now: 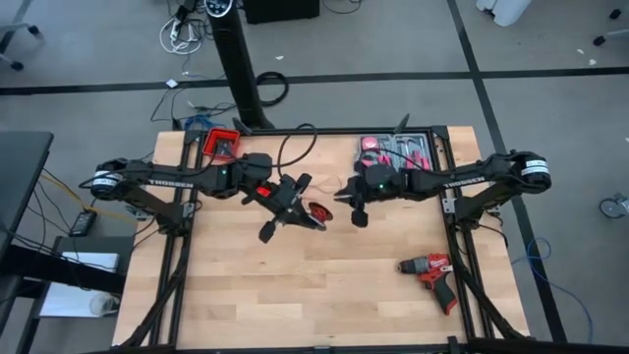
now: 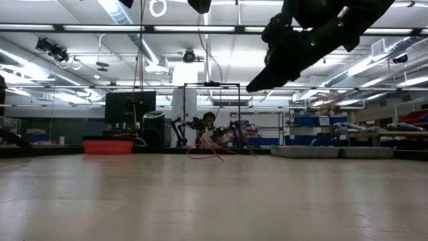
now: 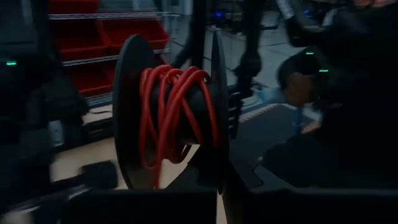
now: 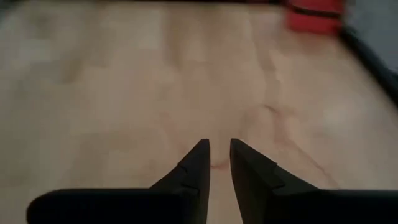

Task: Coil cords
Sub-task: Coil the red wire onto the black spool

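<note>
At the near right of the wooden table (image 1: pixel 324 295) a red and black drill (image 1: pixel 432 274) lies on its side, well apart from both arms.

Mid-table, left of centre: left gripper (image 1: pixel 316 221) reaches toward the middle. Its fingers cannot be seen directly, but they read as drawn together. Just before it, in its wrist view, a black spool (image 3: pixel 134 118) stands on edge with the red cord (image 3: pixel 174 112) wound round its hub in loose turns, a strand trailing down off it. From above, that same red coil (image 1: pixel 319 212) sits at the gripper's tip, near table centre. Whether the gripper actually clamps the spool, cannot tell.

Mid-table, right of centre: right gripper (image 1: pixel 358 215) points down and inward, near the coil but apart from it. Its wrist view shows the two dark fingers (image 4: pixel 189 171) a narrow gap apart over wood with a thin loose strand of red cord on it, seen through the gap.

Far edge: a red bin (image 1: pixel 222 143) at far left, a tray of pink-handled tools (image 1: pixel 393 149) at far right.
</note>
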You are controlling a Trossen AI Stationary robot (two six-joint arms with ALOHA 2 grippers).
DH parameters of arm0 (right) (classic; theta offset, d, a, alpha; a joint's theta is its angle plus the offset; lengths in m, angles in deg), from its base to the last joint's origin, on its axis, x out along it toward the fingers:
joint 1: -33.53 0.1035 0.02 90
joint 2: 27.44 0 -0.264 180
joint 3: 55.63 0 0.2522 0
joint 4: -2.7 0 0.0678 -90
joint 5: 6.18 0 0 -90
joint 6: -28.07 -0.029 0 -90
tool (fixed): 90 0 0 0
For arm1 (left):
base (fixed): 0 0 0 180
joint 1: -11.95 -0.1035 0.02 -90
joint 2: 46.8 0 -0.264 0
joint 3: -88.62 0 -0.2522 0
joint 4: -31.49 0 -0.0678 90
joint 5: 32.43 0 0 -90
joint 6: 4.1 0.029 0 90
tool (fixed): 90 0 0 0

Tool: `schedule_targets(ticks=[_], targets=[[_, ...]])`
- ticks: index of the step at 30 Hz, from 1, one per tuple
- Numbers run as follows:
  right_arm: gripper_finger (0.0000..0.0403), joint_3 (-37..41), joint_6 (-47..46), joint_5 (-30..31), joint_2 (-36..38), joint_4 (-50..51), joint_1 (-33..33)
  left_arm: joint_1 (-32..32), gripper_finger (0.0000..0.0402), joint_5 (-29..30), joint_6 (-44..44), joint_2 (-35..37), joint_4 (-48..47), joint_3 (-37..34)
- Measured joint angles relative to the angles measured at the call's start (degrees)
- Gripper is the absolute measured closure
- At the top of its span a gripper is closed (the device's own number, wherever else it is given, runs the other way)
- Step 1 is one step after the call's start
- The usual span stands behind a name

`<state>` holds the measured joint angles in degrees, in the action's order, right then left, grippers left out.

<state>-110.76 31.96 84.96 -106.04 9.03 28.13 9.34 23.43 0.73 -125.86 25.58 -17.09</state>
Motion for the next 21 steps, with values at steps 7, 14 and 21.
schedule_targets(ticks=[7,14,21], targets=[[0.0342,0.0,7.0,-5.1,0.1,-10.5,2.6,0.0,0.0396,5.2,4.4,0.0,-2.4,0.0],[0.0329,0.0,9.7,-0.9,-2.6,-19.7,-0.4,0.0,0.0396,8.2,6.7,0.0,-3.7,0.0],[0.0303,0.0,9.0,-4.5,-12.6,-30.9,-6.0,0.0,0.0396,16.6,12.7,0.0,-3.5,0.0]])
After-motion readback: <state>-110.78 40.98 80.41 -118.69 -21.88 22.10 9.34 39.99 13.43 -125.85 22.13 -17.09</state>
